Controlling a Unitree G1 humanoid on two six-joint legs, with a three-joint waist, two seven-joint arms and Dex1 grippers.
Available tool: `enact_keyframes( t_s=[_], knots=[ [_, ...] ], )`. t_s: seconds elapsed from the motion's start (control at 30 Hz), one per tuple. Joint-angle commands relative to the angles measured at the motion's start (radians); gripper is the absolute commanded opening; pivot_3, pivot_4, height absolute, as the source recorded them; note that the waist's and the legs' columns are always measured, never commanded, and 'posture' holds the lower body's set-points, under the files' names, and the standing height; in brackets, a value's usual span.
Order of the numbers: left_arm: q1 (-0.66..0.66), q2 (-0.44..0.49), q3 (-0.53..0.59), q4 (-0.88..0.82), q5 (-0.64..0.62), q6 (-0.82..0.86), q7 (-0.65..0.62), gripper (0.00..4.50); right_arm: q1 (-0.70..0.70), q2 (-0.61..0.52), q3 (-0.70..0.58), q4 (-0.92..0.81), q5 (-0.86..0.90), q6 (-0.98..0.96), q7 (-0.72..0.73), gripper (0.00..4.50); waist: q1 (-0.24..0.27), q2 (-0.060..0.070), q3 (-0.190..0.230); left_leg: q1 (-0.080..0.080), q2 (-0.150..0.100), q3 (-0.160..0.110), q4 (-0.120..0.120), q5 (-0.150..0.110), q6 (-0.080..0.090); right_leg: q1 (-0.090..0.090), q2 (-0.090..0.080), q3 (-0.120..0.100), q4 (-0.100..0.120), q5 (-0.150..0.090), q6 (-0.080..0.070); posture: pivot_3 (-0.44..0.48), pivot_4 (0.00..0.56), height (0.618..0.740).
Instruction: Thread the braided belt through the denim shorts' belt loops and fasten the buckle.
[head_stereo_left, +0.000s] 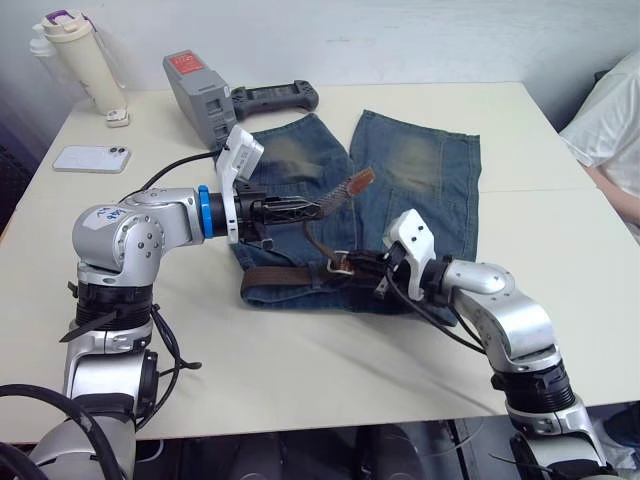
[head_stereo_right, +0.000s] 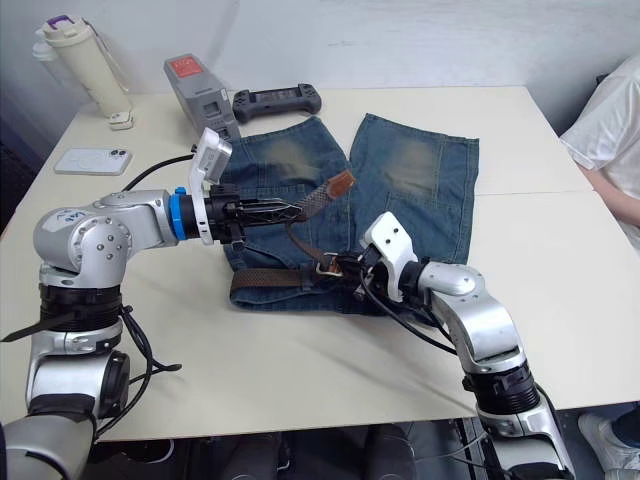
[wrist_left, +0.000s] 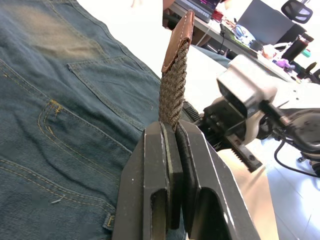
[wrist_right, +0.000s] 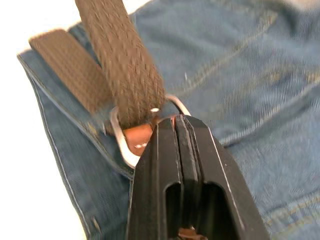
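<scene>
While my left pincer (head_stereo_left: 305, 209) pinches the belt (wrist_left: 174, 90) below its tan tip, raised over the shorts (head_stereo_left: 420, 175), my right pincer (head_stereo_left: 368, 266) clamps the buckle (wrist_right: 131, 141) at the waistband; the strap slants up leftward from buckle to left pincer.

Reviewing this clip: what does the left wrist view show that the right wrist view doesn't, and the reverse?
Left wrist view alone: the left pincer shut on the braided belt just below its tan leather tip, the tip standing up past the fingers, with the other arm's pincer housing behind and a cluttered desk beyond.
Right wrist view alone: the buckle, silver, with the braided strap passed through it, and the right pincer shut on the tan leather end at the buckle.
Both: the denim shorts lying under the belt.
</scene>
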Motion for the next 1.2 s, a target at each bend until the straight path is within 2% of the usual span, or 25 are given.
enact_keyframes(
  t_s=[0.03,0.27,0.4,0.5,0.77,0.9,1.2],
  knots=[
    [-0.026,-0.021,0.053,-0.018,-0.05,0.014,0.02,0.0,0.045,-0.026,0.047,0.022,-0.039,-0.059,0.004,0.05,0.0,0.0,0.0,0.0,0.0,0.0,0.0,0.0,0.0,0.0,0.0,0.0,0.0,0.0,0.0,0.0,0.15,0.74],
    [-0.059,-0.088,0.107,-0.001,-0.116,0.054,0.072,0.0,0.081,-0.046,0.1,0.049,-0.08,-0.105,0.005,0.05,-0.001,0.0,0.0,0.001,0.0,0.0,0.0,0.0,0.0,0.0,0.0,0.0,0.0,0.0,0.0,0.0,0.15,0.74],
    [-0.119,-0.173,0.205,0.058,-0.181,0.07,0.161,0.0,0.091,-0.086,0.165,0.083,-0.158,-0.154,0.011,0.05,0.0,-0.001,-0.001,0.001,0.0,0.0,0.0,0.0,0.0,0.001,0.0,0.001,0.0,0.0,0.0,0.0,0.15,0.74],
    [-0.132,-0.201,0.267,0.064,-0.252,0.117,0.2,0.0,0.088,-0.092,0.174,0.098,-0.175,-0.161,0.001,0.05,-0.002,-0.002,-0.001,0.002,0.0,0.0,0.0,0.0,0.0,0.001,0.0,0.001,0.0,0.0,0.0,0.0,0.15,0.74],
    [-0.059,-0.189,0.313,0.015,-0.316,0.169,0.27,0.0,0.084,-0.106,0.169,0.088,-0.176,-0.156,0.011,0.05,-0.001,-0.003,-0.002,0.002,0.0,0.0,0.0,0.0,0.0,0.002,0.0,0.001,0.0,0.0,0.0,0.0,0.15,0.74],
    [0.007,-0.196,0.362,-0.01,-0.373,0.208,0.326,0.0,0.067,-0.109,0.122,0.035,-0.134,-0.138,0.016,0.05,-0.001,-0.003,-0.002,0.002,0.0,-0.001,0.001,0.0,0.0,0.002,0.0,0.001,0.0,0.0,0.0,0.0,0.15,0.74],
    [0.065,-0.264,0.482,0.002,-0.498,0.189,0.501,0.0,-0.003,-0.146,0.041,-0.087,-0.014,-0.013,0.067,0.05,-0.001,-0.003,-0.002,0.001,0.0,-0.001,0.001,0.0,0.0,0.002,0.0,0.001,0.0,0.0,0.0,0.0,0.15,0.74]
  ],
)
